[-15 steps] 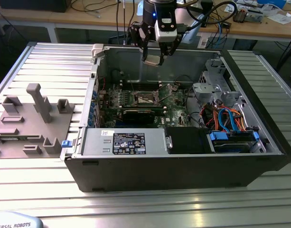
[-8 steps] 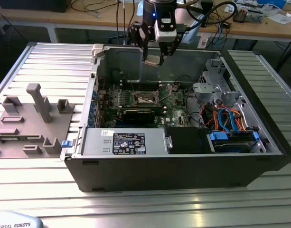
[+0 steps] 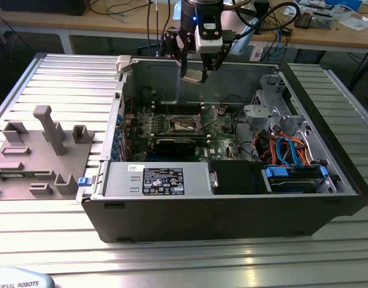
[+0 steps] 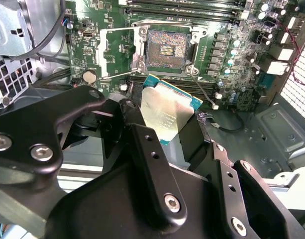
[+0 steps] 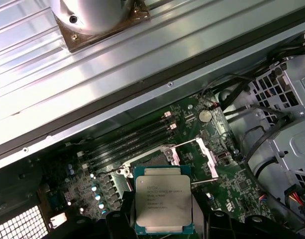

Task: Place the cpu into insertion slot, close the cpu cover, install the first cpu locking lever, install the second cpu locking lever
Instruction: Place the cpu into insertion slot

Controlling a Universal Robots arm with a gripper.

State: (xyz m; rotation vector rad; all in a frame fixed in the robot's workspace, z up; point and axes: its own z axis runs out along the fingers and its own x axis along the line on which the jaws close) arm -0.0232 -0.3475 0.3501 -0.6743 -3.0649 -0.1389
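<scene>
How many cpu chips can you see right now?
1. The cpu is held in the gripper above the open computer case; the insertion slot below lies empty. Hidden ones are unlikely.

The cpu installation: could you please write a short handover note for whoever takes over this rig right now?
The gripper is shut on the cpu and holds it above the open computer case.
The insertion slot is empty, with its contacts exposed on the motherboard.
The cpu cover is swung open beside the slot.
Done: the cpu is gripped over the board.
Left: the cpu is not seated, the cover is not closed, and the locking levers are not fastened.
</scene>
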